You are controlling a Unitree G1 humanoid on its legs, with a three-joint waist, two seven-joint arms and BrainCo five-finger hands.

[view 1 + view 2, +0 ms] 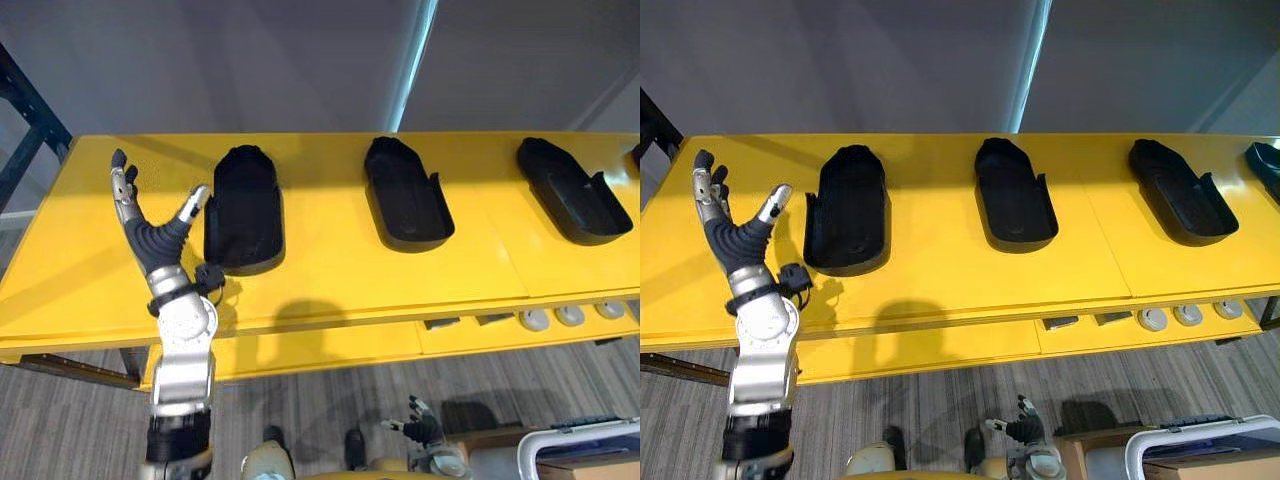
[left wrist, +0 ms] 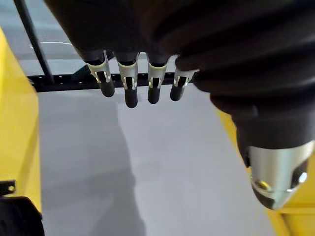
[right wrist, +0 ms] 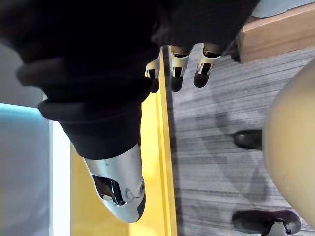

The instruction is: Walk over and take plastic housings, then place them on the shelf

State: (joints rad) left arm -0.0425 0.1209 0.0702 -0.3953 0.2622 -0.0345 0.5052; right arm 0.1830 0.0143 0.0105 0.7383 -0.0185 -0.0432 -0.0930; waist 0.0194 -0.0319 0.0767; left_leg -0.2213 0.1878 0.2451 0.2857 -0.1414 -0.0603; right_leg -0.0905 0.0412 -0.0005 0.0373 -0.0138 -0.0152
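Observation:
Three black plastic housings lie in a row on the yellow table [image 1: 330,270]: one at the left [image 1: 243,208], one in the middle [image 1: 405,192] and one at the right [image 1: 572,190]. The tip of a further one [image 1: 1265,165] peeks in at the far right edge. My left hand [image 1: 155,245] is raised over the table's left part, just left of the left housing, fingers straight and spread, holding nothing. In the left wrist view its fingers [image 2: 130,86] point at the grey wall. My right hand [image 1: 422,428] hangs low below the table's front edge, relaxed and empty, with its fingers [image 3: 204,61] over the floor.
A dark shelf frame [image 1: 25,120] stands past the table's left end. Small round white parts [image 1: 570,316] sit on a lower ledge at the front right. A white-rimmed cart with a brown box [image 1: 585,450] is at the lower right, over striped grey floor.

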